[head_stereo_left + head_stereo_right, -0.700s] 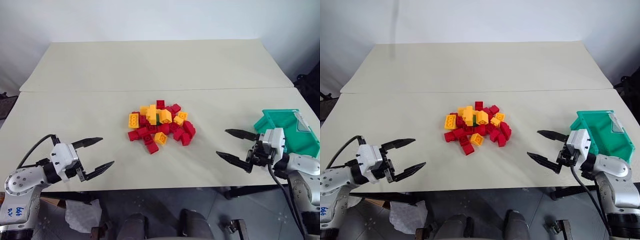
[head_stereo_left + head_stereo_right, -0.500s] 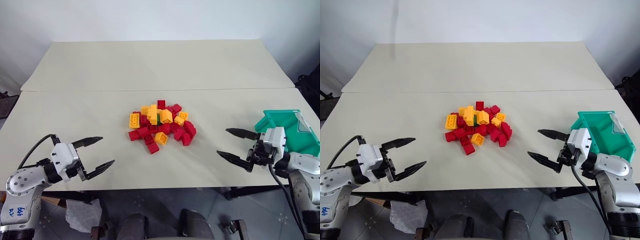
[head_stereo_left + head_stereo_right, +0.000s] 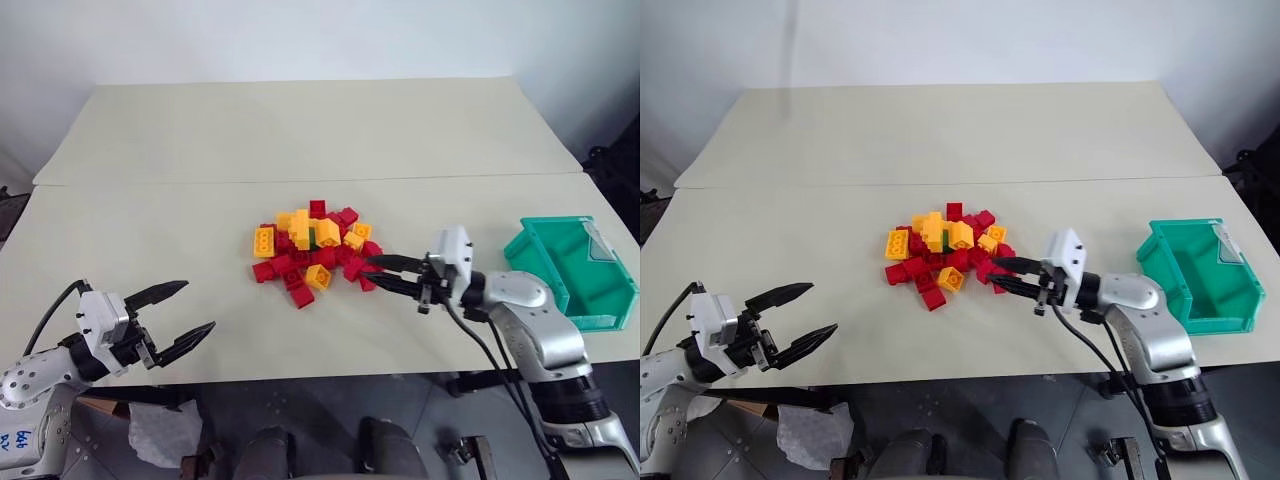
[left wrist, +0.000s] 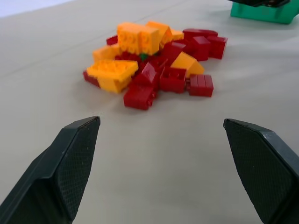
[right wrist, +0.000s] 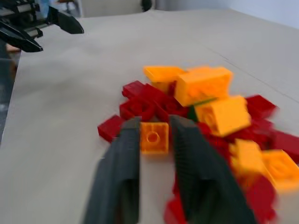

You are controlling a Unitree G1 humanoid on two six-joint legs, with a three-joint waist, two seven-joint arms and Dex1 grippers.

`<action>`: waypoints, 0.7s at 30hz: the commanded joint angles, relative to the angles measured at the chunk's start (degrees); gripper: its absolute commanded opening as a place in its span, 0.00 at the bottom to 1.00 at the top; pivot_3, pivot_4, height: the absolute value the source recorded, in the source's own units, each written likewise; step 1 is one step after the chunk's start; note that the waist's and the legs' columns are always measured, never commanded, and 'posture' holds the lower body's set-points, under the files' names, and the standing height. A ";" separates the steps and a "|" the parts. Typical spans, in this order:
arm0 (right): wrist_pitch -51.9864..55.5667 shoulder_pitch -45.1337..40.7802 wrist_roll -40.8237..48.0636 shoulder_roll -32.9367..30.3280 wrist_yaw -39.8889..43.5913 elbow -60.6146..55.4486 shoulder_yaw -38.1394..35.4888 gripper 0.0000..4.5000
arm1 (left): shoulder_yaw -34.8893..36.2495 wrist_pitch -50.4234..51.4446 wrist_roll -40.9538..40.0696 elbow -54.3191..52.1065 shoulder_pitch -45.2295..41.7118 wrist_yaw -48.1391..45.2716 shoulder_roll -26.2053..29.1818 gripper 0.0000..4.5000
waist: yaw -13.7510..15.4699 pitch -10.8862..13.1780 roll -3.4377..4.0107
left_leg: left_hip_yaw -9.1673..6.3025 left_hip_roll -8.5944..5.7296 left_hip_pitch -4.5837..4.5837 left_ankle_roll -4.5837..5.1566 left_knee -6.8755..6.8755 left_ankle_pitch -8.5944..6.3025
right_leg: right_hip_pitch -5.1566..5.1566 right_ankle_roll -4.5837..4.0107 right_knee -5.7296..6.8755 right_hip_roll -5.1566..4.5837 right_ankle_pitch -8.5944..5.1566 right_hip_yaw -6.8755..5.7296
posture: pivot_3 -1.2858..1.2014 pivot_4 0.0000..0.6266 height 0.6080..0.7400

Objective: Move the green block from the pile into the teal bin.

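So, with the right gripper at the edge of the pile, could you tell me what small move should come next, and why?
Probably lift the right gripper and carry it over the pile, toward the green block. The fingers are nearly closed at the pile's near edge among red bricks, while the green block lies deep in the middle, mostly covered by yellow-orange bricks. The teal bin waits empty.

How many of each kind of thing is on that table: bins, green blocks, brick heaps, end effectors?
Teal bin: 1
Green block: 1
Pile of red and yellow-orange bricks: 1
End effectors: 2, the left end effector and the right end effector
Total: 5
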 commanded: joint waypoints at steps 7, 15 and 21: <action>1.98 -19.84 -10.00 13.47 -3.37 20.13 10.07 0.01 | -3.15 2.09 0.03 -8.17 -0.98 5.21 -2.94 1.00 | -0.31 0.00 0.01 | -0.03 0.03 0.03 -0.04 0.01 -0.01 | -0.10 -0.03 0.20 0.03 0.01 0.03 | 0.52 0.24 1.00; -7.29 -32.84 -17.47 19.12 -8.44 44.86 8.55 0.01 | -3.93 2.34 0.12 -8.91 -1.99 7.00 -3.36 1.00 | -1.79 0.00 0.01 | -0.02 0.03 -0.02 -0.09 0.00 -0.04 | -0.19 -0.03 0.39 0.06 0.01 -0.03 | 0.52 0.24 1.00; -15.00 -38.52 -20.28 19.97 -12.18 58.40 5.62 0.01 | -4.38 2.43 0.13 -8.67 -2.71 7.32 -3.34 1.00 | -2.12 0.00 0.02 | -0.01 0.10 0.00 -0.15 0.00 -0.06 | -0.19 -0.05 0.41 0.13 0.00 -0.03 | 0.52 0.24 1.00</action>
